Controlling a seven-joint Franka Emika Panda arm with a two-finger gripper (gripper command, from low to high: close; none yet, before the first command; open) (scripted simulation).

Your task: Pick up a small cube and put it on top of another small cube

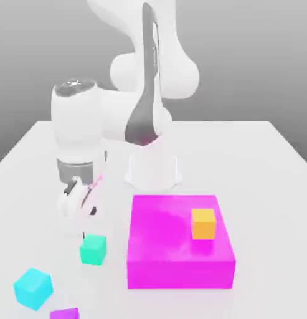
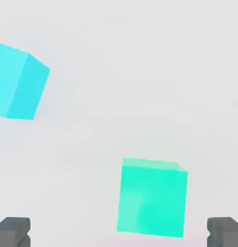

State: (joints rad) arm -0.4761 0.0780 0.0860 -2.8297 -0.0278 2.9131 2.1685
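The small teal-green cube point(image 1: 93, 249) rests on the white table, to the exterior view's left of the magenta block. My gripper point(image 1: 80, 215) hangs just above and slightly behind it, open and holding nothing. In the hand view the same cube point(image 2: 152, 198) lies below, between the lines of the two dark fingertips point(image 2: 12, 231), which stand wide apart and do not touch it. The small orange-yellow cube point(image 1: 203, 224) sits on top of the magenta block.
A large flat magenta block point(image 1: 180, 255) stands at the exterior view's right of the teal cube. A lighter cyan cube point(image 1: 32, 288) point(image 2: 19, 82) and a small purple cube point(image 1: 64, 313) lie near the front left. The arm's white base point(image 1: 152, 168) stands behind.
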